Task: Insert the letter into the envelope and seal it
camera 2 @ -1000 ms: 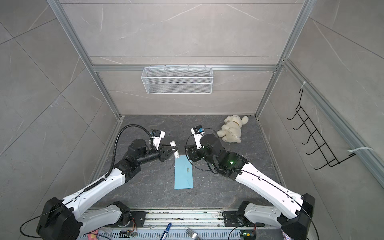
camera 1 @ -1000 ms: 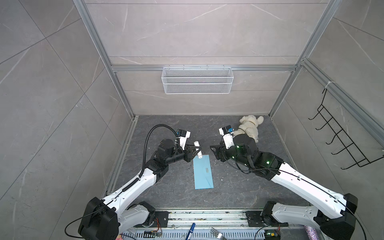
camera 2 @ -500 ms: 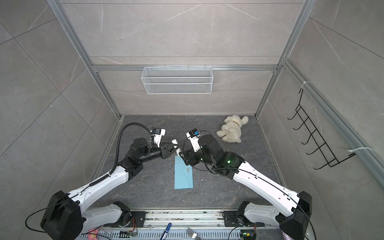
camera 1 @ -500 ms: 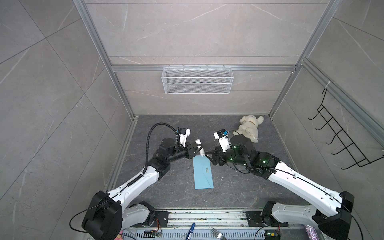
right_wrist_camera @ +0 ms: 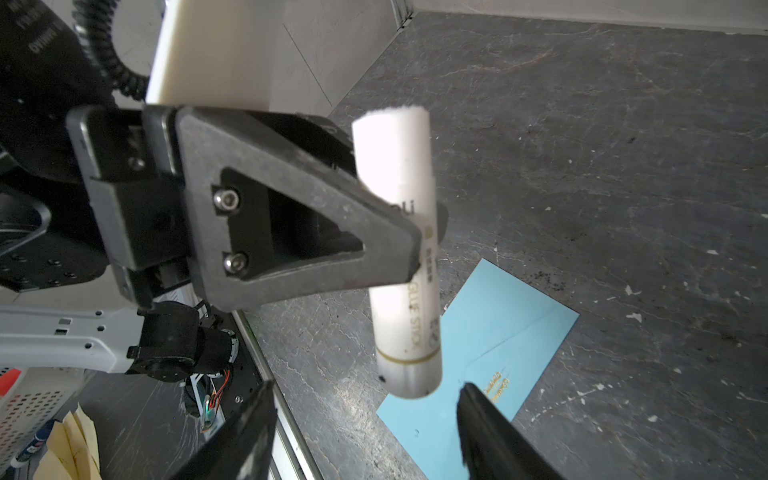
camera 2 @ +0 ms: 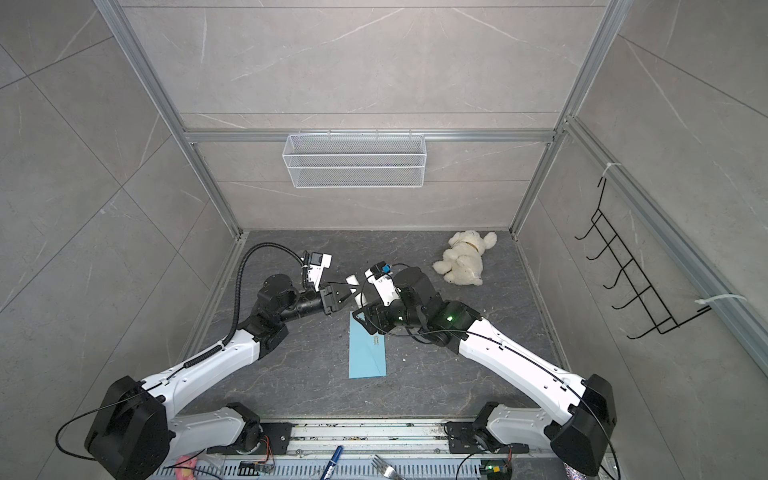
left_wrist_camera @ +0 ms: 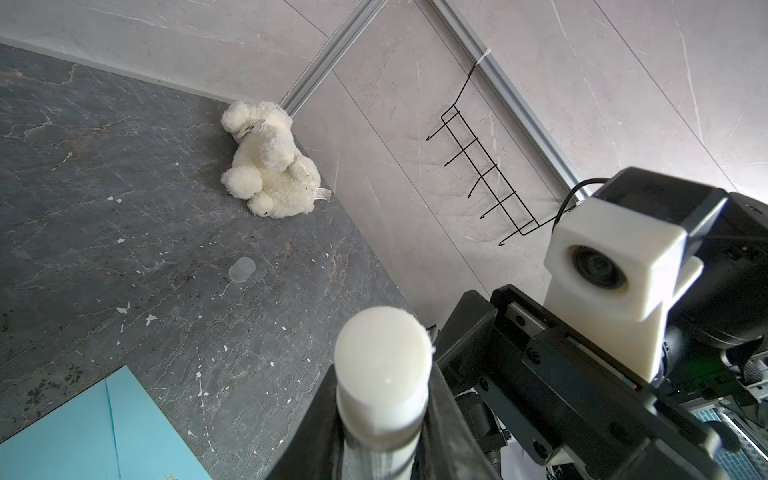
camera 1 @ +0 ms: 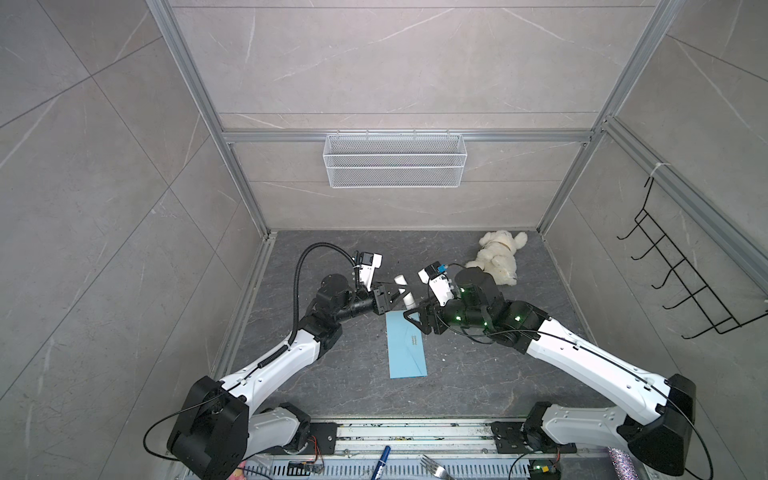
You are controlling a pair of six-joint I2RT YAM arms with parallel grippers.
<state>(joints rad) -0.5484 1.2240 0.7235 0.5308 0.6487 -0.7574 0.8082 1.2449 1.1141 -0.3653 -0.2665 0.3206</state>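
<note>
A glue stick point(right_wrist_camera: 405, 332) is held off the floor; a white plush toy point(camera 1: 498, 262) lies back right.

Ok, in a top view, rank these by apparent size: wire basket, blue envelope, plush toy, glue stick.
1. wire basket, though it is wall-mounted and likely nearer the camera
2. blue envelope and plush toy, about alike
3. glue stick, clearly smallest

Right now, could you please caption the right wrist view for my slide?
Left gripper holds a white glue stick before the open right gripper, light blue envelope behind.
</note>
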